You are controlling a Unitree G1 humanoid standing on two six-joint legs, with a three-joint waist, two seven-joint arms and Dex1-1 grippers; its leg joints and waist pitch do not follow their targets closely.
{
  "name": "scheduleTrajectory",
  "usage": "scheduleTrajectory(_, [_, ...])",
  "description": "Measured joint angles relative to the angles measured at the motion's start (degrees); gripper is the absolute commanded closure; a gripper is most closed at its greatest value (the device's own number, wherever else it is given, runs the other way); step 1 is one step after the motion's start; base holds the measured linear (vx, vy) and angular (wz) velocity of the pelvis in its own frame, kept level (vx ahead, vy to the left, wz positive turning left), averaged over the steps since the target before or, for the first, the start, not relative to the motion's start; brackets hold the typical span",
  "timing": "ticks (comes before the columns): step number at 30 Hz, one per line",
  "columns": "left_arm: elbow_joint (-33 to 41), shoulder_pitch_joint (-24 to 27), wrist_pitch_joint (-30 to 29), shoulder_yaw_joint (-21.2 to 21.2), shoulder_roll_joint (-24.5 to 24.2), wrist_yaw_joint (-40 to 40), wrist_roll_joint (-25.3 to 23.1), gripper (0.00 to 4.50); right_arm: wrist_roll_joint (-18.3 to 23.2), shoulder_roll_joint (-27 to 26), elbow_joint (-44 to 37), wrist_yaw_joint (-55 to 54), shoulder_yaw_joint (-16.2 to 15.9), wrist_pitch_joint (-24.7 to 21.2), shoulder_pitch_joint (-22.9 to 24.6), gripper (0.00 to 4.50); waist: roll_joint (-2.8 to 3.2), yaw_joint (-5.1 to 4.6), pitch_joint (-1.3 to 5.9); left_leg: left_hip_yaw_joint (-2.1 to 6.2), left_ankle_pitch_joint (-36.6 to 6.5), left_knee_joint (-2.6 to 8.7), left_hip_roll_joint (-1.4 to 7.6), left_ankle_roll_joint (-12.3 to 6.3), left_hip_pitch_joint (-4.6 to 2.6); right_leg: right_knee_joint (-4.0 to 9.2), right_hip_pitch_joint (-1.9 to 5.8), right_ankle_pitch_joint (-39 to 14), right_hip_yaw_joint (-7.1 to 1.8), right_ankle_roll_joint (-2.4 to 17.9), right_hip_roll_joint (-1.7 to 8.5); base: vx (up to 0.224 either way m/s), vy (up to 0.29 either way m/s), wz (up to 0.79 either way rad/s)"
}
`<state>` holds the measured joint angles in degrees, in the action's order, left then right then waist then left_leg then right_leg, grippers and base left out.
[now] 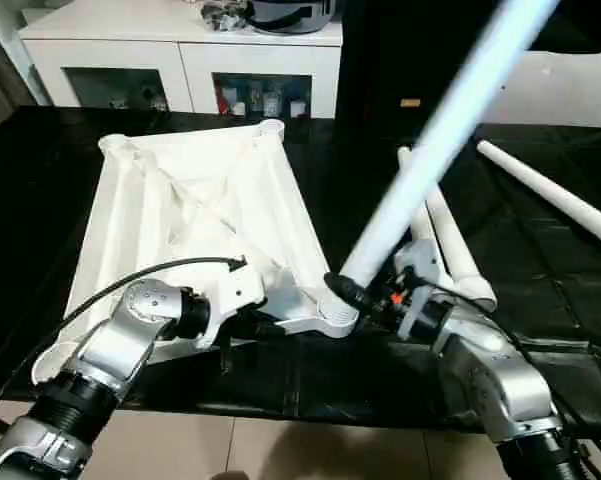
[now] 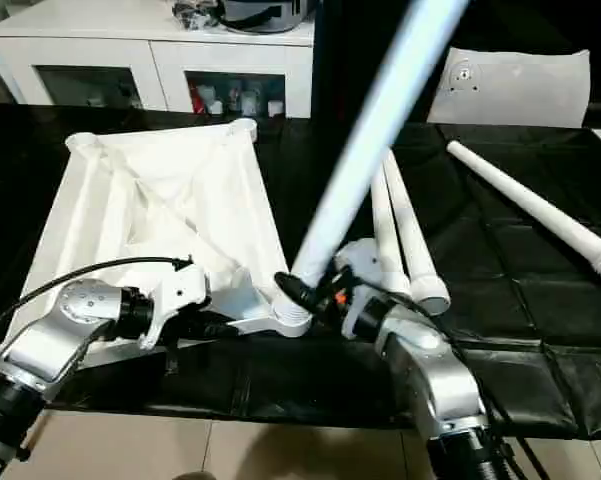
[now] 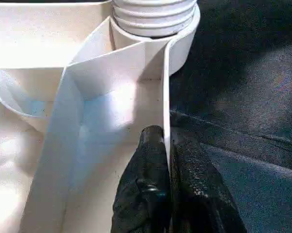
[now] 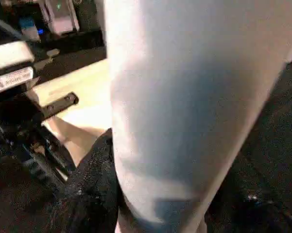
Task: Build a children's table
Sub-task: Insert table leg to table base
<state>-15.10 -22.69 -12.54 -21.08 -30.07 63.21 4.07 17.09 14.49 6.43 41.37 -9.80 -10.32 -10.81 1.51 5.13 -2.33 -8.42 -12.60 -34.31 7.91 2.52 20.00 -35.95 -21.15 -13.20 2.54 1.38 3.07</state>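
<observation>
The children's table top (image 1: 190, 210) lies upside down on the black work table, ribbed underside up. My left gripper (image 3: 166, 138) is shut on the thin side wall of the top, just short of the near right corner socket (image 1: 332, 318). A white leg (image 1: 430, 140) slants up and to the right, its threaded end (image 3: 153, 17) sitting in that socket. My right gripper (image 1: 365, 292) is shut on the leg just above the socket; a black finger (image 4: 92, 184) presses against the leg's side in the right wrist view.
Two spare legs (image 1: 445, 240) lie side by side right of the top, and a third (image 1: 550, 195) lies further right. A white cabinet (image 1: 180, 60) with glass doors stands behind the table. A white panel (image 2: 510, 85) sits at the back right.
</observation>
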Motion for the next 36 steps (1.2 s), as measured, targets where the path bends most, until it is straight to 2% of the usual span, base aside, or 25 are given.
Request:
scheduleTrajectory(3, [-0.25,-0.01,0.21,0.0,-0.37,0.19,-0.2,4.5,-2.84,1.21,-0.13,0.72,-2.04,1.27,-0.68,2.6,-0.23,-0.26,0.08,0.0,0.01,-0.02,0.0,0.0,-0.1,-0.01,0.08,0.0,-0.02,0.0,0.0,0.0,0.0,0.0])
scheduleTrajectory(8, [-0.55,-0.17,0.85,-0.03,-0.91,0.83,-0.53,4.5,-3.31,1.92,1.74,3.3,-2.85,2.01,-2.45,2.6,-0.58,-0.69,0.17,0.0,0.01,0.0,0.01,0.01,-0.12,0.0,0.09,0.01,-0.03,0.01,0.0,0.0,0.0,0.0])
scheduleTrajectory(13, [-0.97,-0.59,1.56,-0.14,-1.57,2.55,-0.88,4.5,-3.19,2.29,2.79,6.35,-3.06,2.3,-3.15,2.6,-1.19,-0.56,0.39,0.0,0.0,0.14,0.11,0.02,-0.12,0.02,0.07,-0.07,0.07,-0.05,-0.04,0.0,0.0,0.0])
scheduleTrajectory(16, [-2.04,-1.69,2.82,-0.99,-2.66,5.32,-1.42,4.5,-3.01,2.82,3.75,10.54,-3.41,2.47,-3.91,2.6,-1.49,-0.11,0.57,0.0,0.0,0.2,0.12,0.02,-0.12,0.09,0.09,-0.08,0.1,-0.04,-0.04,0.0,0.0,0.0])
scheduleTrajectory(23, [-4.9,-4.62,4.73,-3.05,-3.92,9.7,-2.99,4.5,-3.49,3.66,8.32,17.92,-6.35,2.99,-8.61,2.6,-1.8,0.05,0.78,0.0,-0.01,0.24,0.12,0.03,-0.21,0.17,0.21,-0.08,0.11,-0.03,-0.03,0.0,0.0,0.0])
scheduleTrajectory(28, [-7.51,-6.26,6.78,-3.7,-4.09,11.15,-3.95,4.5,-4.3,3.07,10.07,20.45,-6.54,3.11,-9.87,2.61,-2.07,0.1,0.95,-0.05,-0.01,0.41,0.12,0.03,-0.41,0.35,0.35,-0.08,0.1,-0.03,-0.03,0.0,0.0,0.0])
scheduleTrajectory(36, [-8.94,-6.76,8.0,-3.84,-4.53,11.57,-4.72,4.5,-4.52,1.91,11.43,20.81,-6.97,4.41,-10.16,2.61,-2.07,0.01,0.96,-0.16,0.12,1.14,0.12,0.23,-1.04,0.7,0.8,-0.11,0.09,-0.05,-0.03,0.0,0.0,0.0])
